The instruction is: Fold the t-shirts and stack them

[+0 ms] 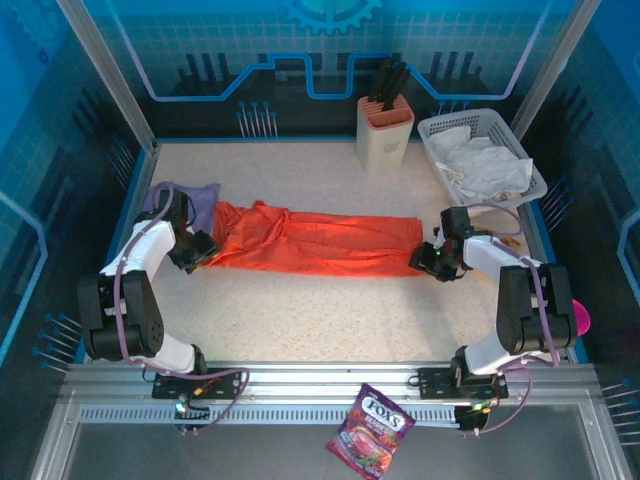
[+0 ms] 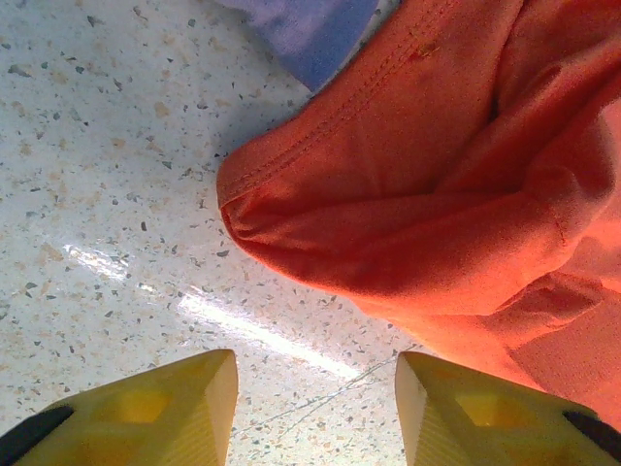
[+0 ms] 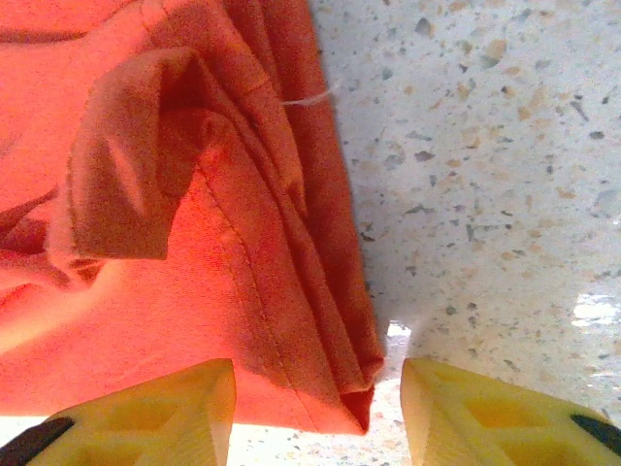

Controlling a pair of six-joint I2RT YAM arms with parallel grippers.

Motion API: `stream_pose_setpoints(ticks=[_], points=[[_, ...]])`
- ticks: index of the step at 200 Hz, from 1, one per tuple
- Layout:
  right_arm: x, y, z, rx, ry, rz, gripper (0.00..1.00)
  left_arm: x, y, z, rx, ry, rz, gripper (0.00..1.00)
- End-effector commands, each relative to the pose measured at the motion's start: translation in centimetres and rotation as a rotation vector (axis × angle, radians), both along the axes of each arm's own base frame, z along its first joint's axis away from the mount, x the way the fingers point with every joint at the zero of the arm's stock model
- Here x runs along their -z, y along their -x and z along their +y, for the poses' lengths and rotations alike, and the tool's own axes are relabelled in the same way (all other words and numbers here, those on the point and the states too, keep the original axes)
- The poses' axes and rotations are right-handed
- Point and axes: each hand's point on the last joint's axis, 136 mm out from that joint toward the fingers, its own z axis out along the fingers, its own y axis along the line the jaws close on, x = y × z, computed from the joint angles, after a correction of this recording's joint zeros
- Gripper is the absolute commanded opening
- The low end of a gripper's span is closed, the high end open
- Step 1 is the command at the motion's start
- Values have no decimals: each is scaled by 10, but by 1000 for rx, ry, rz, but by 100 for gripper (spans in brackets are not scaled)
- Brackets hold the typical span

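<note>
The left gripper point(image 2: 315, 374) is released, its yellow fingers point(image 2: 165, 408) spread wide over bare speckled table point(image 1: 330, 310) with nothing between them. Just beyond them lies a rounded, double-stitched sleeve end of the orange-red t-shirt point(image 2: 437, 194), bulging in soft folds, and one finger sits close beside the cloth. Past the sleeve, at the far edge of the left wrist view, a corner of the lavender t-shirt point(image 2: 310, 34) touches the orange one.

The right gripper point(image 3: 318, 383) is likewise released. Its fingers straddle the corner of the orange shirt's hem without pinching it. Here the cloth is layered in several long parallel folds with a stitched edge, a loose flap is turned over on top, and a pale thread sticks out at the border.

From above, the orange-red shirt stretches as a long, narrow, wrinkled band across the middle of the table, from the left gripper to the right one. The lavender shirt lies crumpled at the band's left end, by the left arm's wrist.

Farther back stand a cream knife block point(image 1: 385, 130) and a white basket point(image 1: 435, 125) holding crumpled white cloth point(image 1: 480, 160). A sweets packet point(image 1: 370, 433) lies at the near rail.
</note>
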Motion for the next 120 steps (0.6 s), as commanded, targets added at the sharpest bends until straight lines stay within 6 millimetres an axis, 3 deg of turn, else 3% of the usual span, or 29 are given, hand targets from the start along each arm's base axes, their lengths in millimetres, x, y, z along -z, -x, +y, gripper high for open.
stream_pose_setpoints(ticks=[1,30,56,101,120], points=[[4,2,3,-33,21,22,48,-3,-1,1,-14,3,-6,47],[3,-6,15,-57,-6,-4,44,0,0,2,-15,1,-1,46],[0,-10,22,-64,-44,-27,27,1,0,2,-11,-1,7,46],[2,-3,5,-28,-8,-1,0,4,1,-1,-5,14,14,45],[1,3,-6,-5,-3,13,0,3,0,-5,19,20,12,42]])
